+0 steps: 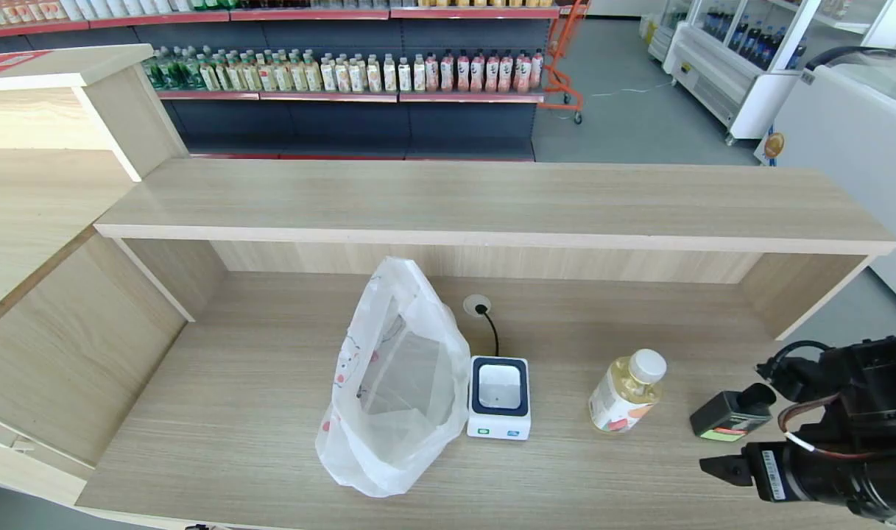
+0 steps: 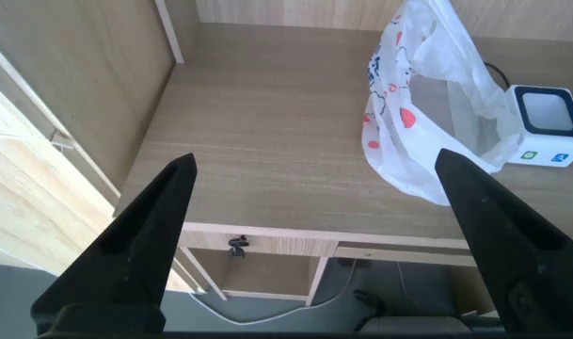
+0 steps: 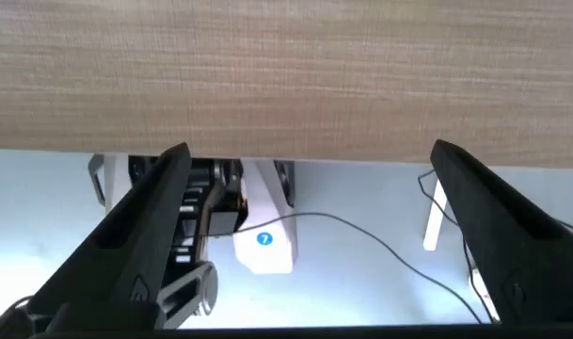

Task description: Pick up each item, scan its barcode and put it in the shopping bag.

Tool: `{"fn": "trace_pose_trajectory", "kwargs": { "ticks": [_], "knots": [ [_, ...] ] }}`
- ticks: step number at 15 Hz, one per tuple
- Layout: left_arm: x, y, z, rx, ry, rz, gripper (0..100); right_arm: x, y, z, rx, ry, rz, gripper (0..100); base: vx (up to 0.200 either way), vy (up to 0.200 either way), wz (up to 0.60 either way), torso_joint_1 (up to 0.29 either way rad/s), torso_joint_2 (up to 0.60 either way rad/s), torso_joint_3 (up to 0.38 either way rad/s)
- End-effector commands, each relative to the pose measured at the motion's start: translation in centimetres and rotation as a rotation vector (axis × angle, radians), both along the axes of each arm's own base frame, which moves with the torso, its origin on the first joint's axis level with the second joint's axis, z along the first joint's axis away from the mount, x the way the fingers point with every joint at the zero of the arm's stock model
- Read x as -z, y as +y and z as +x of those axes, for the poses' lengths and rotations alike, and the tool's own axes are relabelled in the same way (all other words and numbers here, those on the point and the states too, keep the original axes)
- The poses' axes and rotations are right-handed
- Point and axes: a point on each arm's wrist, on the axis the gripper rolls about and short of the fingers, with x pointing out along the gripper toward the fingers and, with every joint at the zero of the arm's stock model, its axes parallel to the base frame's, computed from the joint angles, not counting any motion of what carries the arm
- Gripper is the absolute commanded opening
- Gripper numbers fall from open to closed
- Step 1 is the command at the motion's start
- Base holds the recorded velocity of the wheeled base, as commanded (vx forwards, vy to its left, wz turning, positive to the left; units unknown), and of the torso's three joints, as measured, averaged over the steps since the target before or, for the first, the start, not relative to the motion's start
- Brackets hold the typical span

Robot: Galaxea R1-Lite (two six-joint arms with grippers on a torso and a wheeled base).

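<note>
A clear bottle [image 1: 628, 392] of yellowish drink with a white cap stands on the wooden counter [image 1: 256, 383], right of the white barcode scanner [image 1: 499, 397]. Left of the scanner stands the white plastic shopping bag [image 1: 396, 383], mouth open. My right gripper [image 1: 716, 444] hovers open and holding nothing at the counter's front right, a little right of the bottle; its wrist view shows the gripper [image 3: 310, 245] over the counter's front edge [image 3: 286, 75]. My left gripper [image 2: 314, 245] is open and holding nothing above the front edge, left of the bag [image 2: 408, 141] and scanner [image 2: 549, 127].
A raised wooden ledge [image 1: 492, 199] runs along the back of the counter, and side walls close it in at left and right. The scanner's black cable [image 1: 492, 327] runs to a hole at the back. Store shelves with bottles and a freezer stand beyond.
</note>
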Motion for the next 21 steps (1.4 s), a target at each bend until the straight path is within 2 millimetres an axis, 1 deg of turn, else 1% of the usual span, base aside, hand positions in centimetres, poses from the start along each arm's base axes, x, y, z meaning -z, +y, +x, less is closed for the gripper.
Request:
{"fn": "trace_pose_trajectory", "kwargs": {
  "ticks": [1, 3, 5, 6, 9, 12, 16, 21],
  "knots": [
    [0.0, 0.0, 0.0, 0.000, -0.001, 0.000, 100, 3.2, 1.5, 1.8, -0.052, 0.067, -0.021, 100, 0.000, 0.000, 0.00, 0.000, 0.00, 0.000],
    [0.0, 0.0, 0.0, 0.000, -0.001, 0.000, 100, 4.0, 2.5, 2.9, -0.072, 0.033, -0.030, 100, 0.000, 0.000, 0.00, 0.000, 0.00, 0.000],
    [0.0, 0.0, 0.0, 0.000, -0.001, 0.000, 100, 4.7, 3.3, 3.4, -0.076, 0.008, -0.010, 100, 0.000, 0.000, 0.00, 0.000, 0.00, 0.000],
    [0.0, 0.0, 0.0, 0.000, -0.001, 0.000, 100, 5.3, 4.5, 4.0, -0.080, -0.027, 0.006, 100, 0.000, 0.000, 0.00, 0.000, 0.00, 0.000],
    [0.0, 0.0, 0.0, 0.000, -0.001, 0.000, 100, 6.4, 6.1, 5.4, -0.060, -0.133, -0.033, 100, 0.000, 0.000, 0.00, 0.000, 0.00, 0.000],
    [0.0, 0.0, 0.0, 0.000, -0.001, 0.000, 100, 7.2, 6.9, 6.2, -0.039, -0.201, -0.056, 100, 0.000, 0.000, 0.00, 0.000, 0.00, 0.000],
    [0.0, 0.0, 0.0, 0.000, -0.001, 0.000, 100, 7.2, 7.2, 6.8, -0.062, -0.261, -0.061, 100, 0.000, 0.000, 0.00, 0.000, 0.00, 0.000],
    [0.0, 0.0, 0.0, 0.000, -0.001, 0.000, 100, 7.7, 7.9, 8.3, -0.078, -0.367, -0.050, 100, 0.000, 0.000, 0.00, 0.000, 0.00, 0.000]
  ]
}}
